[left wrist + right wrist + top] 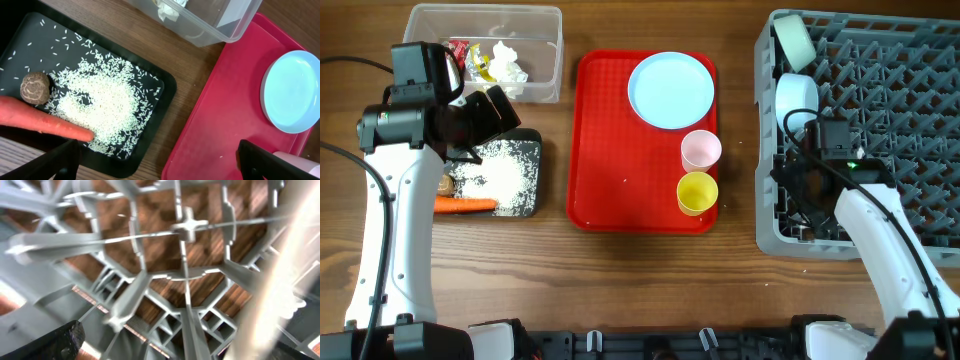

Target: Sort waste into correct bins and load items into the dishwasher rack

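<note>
- The serving tray (620, 180) in the middle of the frame is plain bright red.
- On it are a light blue plate (670, 90), a pink cup (701, 150) and a yellow cup (697, 192).
- The black tray (20, 45) at the left is speckled with white rice grains (105, 107).
- The carrot (40, 120) is orange; the small lump (35, 87) is brown with paler lines.
- The tub (545, 60) at the upper left is clear; inside, the wrappers (470, 55) are yellow and red and the tissue (508, 65) is white.
- The rack (910, 120) at the right is grey, in a grid pattern; the bowls (796, 97) in it look very pale, almost white.
- The table (620, 280) is brown wood with darker grain.
</note>
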Available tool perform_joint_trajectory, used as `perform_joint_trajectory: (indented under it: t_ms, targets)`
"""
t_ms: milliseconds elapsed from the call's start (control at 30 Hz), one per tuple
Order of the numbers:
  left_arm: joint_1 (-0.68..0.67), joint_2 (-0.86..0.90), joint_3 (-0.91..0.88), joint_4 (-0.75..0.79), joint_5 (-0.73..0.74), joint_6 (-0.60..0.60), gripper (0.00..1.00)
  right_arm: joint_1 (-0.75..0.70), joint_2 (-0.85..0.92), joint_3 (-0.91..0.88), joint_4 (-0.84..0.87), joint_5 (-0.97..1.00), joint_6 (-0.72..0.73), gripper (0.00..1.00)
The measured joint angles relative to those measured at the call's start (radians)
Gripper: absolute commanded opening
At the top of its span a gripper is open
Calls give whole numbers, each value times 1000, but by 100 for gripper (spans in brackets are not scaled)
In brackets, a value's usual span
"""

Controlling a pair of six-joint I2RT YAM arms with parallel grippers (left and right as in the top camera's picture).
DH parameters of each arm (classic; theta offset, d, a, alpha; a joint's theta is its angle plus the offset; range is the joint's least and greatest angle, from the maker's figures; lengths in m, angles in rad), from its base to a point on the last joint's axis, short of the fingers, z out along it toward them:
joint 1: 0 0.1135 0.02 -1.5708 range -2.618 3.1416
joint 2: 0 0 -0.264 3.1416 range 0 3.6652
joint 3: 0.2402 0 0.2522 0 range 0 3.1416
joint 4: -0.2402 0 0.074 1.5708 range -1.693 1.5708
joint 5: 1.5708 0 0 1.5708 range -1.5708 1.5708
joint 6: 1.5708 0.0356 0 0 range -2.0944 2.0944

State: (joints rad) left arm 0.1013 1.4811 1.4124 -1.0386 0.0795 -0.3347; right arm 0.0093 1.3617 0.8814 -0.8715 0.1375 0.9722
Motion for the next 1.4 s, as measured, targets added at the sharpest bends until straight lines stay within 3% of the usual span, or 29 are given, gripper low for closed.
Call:
perform_joint_trajectory:
  t_ms: [400, 567, 733, 867, 1167, 1333, 1400]
  targets:
    - [0, 0, 0, 0, 0, -5, 100, 0, -306, 66, -17, -95, -196, 100]
    - [0, 0, 0, 3, 0, -8, 100, 0, -352, 68, -64, -131, -299, 99]
    - [0, 0, 0, 3, 0, -8, 100, 14, -327, 68, -63, -208, -419, 90]
    - [0, 0, 0, 4, 0, -8, 100, 62, -242, 68, -39, -288, -511, 90]
    - [0, 0, 0, 13, 0, -8, 100, 148, -55, 68, -29, -374, -574, 84]
    - [0, 0, 0, 22, 0, -8, 100, 167, -35, 68, -28, -395, -590, 100]
    - [0, 0, 0, 23, 0, -8, 100, 167, -35, 68, -36, -389, -591, 100]
